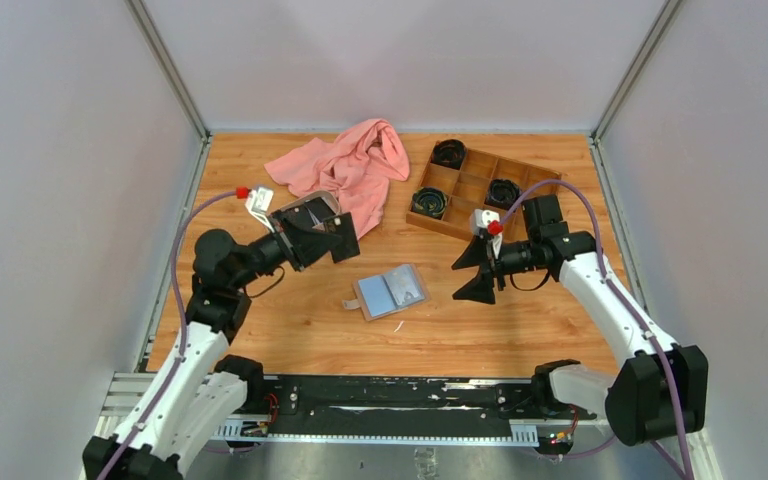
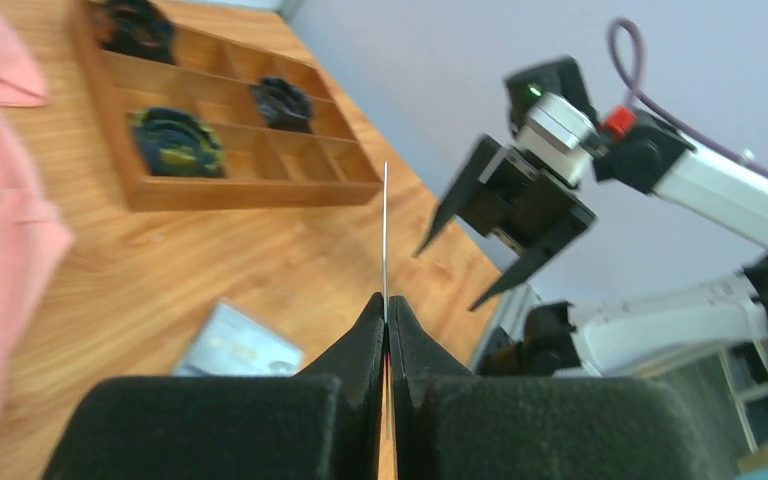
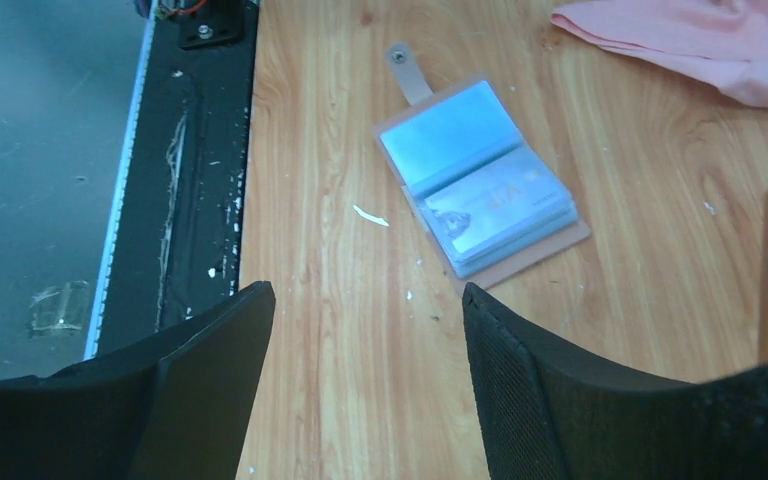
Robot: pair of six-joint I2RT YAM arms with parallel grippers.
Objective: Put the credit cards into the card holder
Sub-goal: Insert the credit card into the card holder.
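Note:
The card holder [image 1: 392, 291] lies open on the wooden table between the arms, grey-blue pockets up and snap tab towards the near left. It also shows in the right wrist view [image 3: 480, 180] and, blurred, in the left wrist view [image 2: 240, 345]. My left gripper [image 1: 335, 238] is shut on a credit card [image 2: 385, 230], seen edge-on as a thin pale line rising from the fingertips [image 2: 400, 320]. It is held above the table, up and left of the holder. My right gripper [image 1: 470, 272] is open and empty just right of the holder, its jaws wide apart [image 3: 365, 295].
A pink cloth [image 1: 345, 170] lies at the back, behind the left gripper. A brown wooden compartment box [image 1: 480, 190] with dark round items stands at the back right. A small white scrap [image 3: 370, 215] lies near the holder. A black rail [image 1: 380, 395] runs along the near edge.

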